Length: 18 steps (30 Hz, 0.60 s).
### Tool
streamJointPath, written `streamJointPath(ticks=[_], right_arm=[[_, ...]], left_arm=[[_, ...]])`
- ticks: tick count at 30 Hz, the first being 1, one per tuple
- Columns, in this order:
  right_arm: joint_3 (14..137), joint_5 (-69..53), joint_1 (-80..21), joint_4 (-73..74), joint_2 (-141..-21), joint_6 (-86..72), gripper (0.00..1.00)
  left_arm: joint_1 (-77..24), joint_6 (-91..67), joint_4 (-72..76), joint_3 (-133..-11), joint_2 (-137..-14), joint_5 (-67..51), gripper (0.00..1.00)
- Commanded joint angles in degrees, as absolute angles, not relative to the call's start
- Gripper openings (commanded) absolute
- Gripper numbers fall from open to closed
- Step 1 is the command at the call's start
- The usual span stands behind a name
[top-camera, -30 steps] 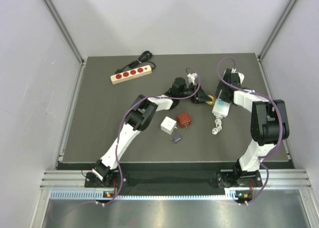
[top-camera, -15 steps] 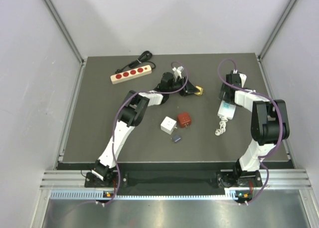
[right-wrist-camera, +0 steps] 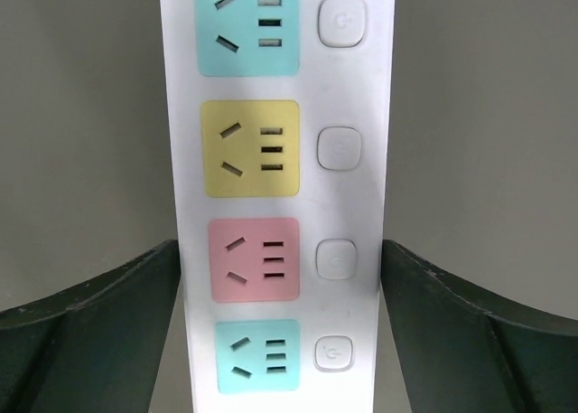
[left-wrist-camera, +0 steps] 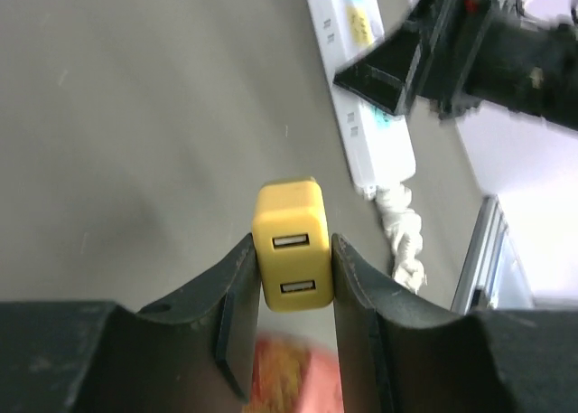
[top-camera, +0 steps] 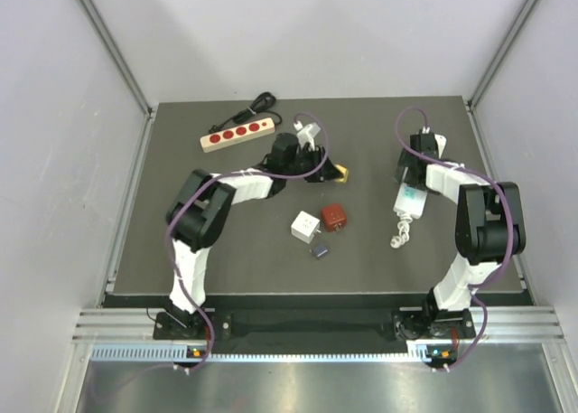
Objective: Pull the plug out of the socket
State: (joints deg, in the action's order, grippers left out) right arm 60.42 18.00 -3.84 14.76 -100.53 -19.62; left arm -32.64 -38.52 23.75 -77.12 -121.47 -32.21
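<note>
My left gripper is shut on a yellow plug, a small block with two USB ports, and holds it well clear of the mat, well left of the socket strip. The white power strip has blue, yellow and pink sockets, all of them empty. It also shows in the left wrist view. My right gripper sits over the strip's far end, and its fingers are open at both long sides. The strip's white cord lies coiled at its near end.
A wooden strip with red sockets and its black plug lie at the back left. A white cube adapter, a red adapter and a small dark piece lie mid-mat. Walls enclose three sides.
My left gripper has carried the yellow plug leftward, away from the white strip. The strip shifted slightly right under my right gripper, then stayed put.
</note>
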Motion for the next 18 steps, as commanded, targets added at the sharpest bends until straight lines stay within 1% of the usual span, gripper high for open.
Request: streamJointPath(ticks=[1,3,4,7,10,11,16,18], right_arm=[[62.93,17.06,-3.69,15.82,-97.65,-20.04,0.89],[62.93,15.39,-3.69,15.73,-97.38,-19.69,0.92],[62.84,15.03,-3.69,15.38,-97.03,-19.77,0.93],[62.49,13.54,-3.69,14.94,-95.89,-19.60,0.96],[62.58,11.34,-3.60,15.29,-95.36,-19.51,1.00],[62.49,10.90,-3.69,15.29,-95.10,-19.51,1.00],[62.58,8.97,-3.78,14.94,-93.96,-19.51,1.00],[62.49,7.83,-3.69,15.12,-93.61,-19.51,1.00]], left_arm=[[-31.99,-34.98,25.14,-64.74,-108.15,-26.55,0.00],[-31.38,-35.15,24.09,-59.97,-103.21,-24.36,0.00],[-31.03,-35.16,23.30,-56.11,-98.57,-21.82,0.00],[-30.32,-34.45,18.04,-50.82,-90.83,-16.55,0.00],[-30.15,-34.10,9.25,-47.83,-85.02,-13.46,0.00],[-30.15,-34.28,8.62,-46.42,-83.60,-13.01,0.00],[-29.88,-41.56,15.19,-32.55,-71.92,-10.29,0.00],[-29.80,-44.37,16.34,-29.81,-69.88,-8.88,0.00]])
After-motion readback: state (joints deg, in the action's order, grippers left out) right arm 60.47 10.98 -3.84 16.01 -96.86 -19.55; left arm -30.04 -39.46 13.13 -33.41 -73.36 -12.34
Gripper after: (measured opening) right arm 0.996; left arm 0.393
